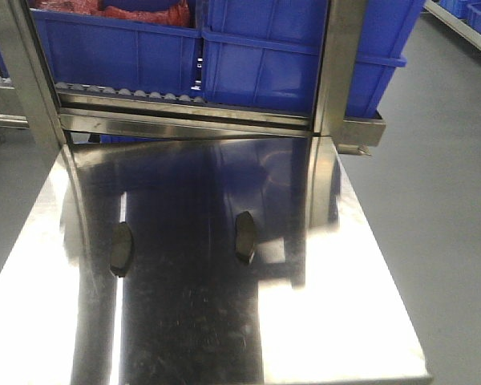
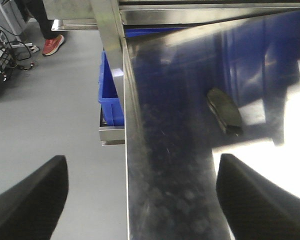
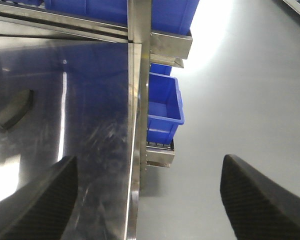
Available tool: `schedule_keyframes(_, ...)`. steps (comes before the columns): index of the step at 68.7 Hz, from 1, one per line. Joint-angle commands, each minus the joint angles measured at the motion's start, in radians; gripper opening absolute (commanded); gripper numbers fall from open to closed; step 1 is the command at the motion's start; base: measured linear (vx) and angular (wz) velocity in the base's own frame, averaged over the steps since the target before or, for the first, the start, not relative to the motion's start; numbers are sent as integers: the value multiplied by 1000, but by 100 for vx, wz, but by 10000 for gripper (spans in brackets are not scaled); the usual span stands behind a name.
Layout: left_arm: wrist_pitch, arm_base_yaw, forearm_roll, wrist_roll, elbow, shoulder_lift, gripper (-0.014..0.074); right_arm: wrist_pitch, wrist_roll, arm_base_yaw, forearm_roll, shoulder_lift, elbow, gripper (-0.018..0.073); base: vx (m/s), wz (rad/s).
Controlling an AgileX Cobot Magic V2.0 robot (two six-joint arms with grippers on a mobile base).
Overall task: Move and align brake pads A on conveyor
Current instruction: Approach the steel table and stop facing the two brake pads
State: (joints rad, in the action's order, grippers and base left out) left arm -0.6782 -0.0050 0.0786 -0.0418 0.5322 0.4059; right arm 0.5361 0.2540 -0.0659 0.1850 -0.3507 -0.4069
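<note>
**Front view:** Two pads lie well apart on the shiny steel counter (image 1: 369, 321). The left brake pad (image 1: 121, 249) sits toward the left edge and the right brake pad (image 1: 244, 236) near mid-width. Each has its long axis running from the near edge toward the far edge. Blue bins (image 1: 128, 52) and a row of rollers (image 1: 128, 93) stand beyond the far edge. Neither arm shows here.

**Left wrist view:** The left end effector (image 2: 142, 200) is spread wide and holds nothing, hanging over the counter's left edge. The left brake pad (image 2: 225, 111) lies ahead and to its right, its long axis slanting across the view. A shift inward and a wrist turn look necessary.

**Right wrist view:** The right end effector (image 3: 150, 200) is equally wide and empty, hanging over the right edge. What appears to be the right brake pad (image 3: 12, 111) lies ahead and well to its left. Each arm seems nearer its own side's pad. The conveyor shows in the front view.
</note>
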Motion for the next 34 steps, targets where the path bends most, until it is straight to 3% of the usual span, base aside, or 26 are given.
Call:
schedule_keyframes(1, 69, -4, -3, 4, 25, 5, 587, -70, 3, -2, 0, -5, -28, 568, 20, 13)
schedule_keyframes(34, 69, -4, -3, 4, 25, 5, 587, -70, 3, -2, 0, -5, -28, 568, 18, 2)
